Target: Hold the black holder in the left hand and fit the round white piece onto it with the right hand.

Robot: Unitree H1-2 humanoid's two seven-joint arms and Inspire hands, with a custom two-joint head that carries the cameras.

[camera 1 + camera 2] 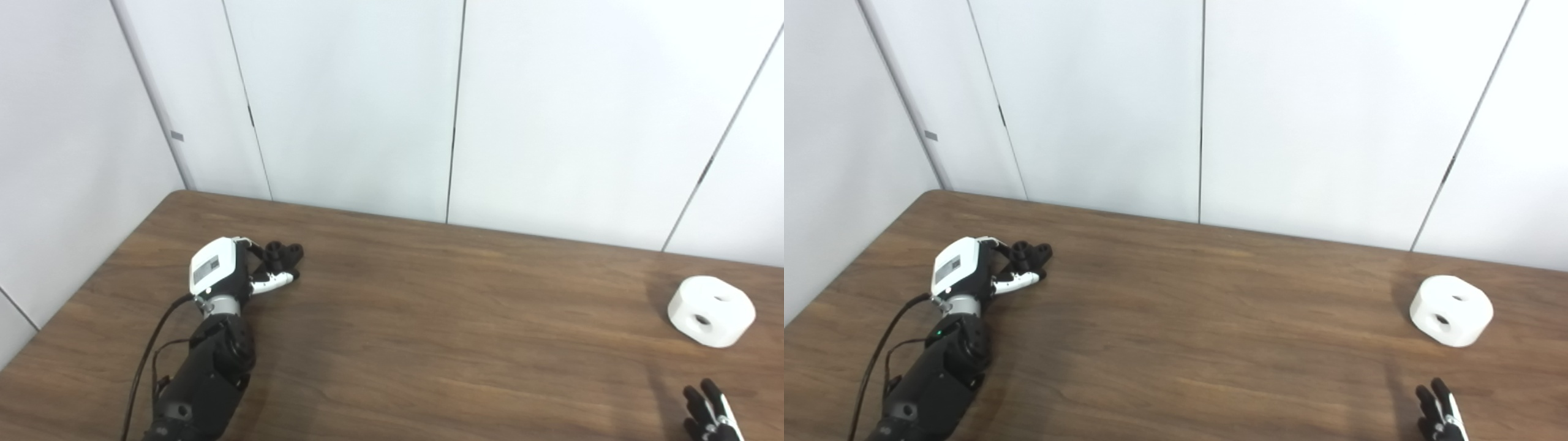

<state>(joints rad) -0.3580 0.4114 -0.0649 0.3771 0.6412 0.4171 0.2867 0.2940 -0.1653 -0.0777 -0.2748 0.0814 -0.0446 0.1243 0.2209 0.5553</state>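
Round white piece, looking like a stiff, light, smooth plastic puck best pinched across its curved rim, is sitting just beyond the right hand, whose grip I cannot tell, well apart from the left hand curling around the black holder.

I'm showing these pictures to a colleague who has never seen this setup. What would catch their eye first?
Most likely the round white piece, bright against the dark wooden table at far right, with two holes showing in it. Next, the left hand at the table's left, its fingers around the black holder. Only the fingertips of the right hand show at the bottom right corner, short of the white piece.
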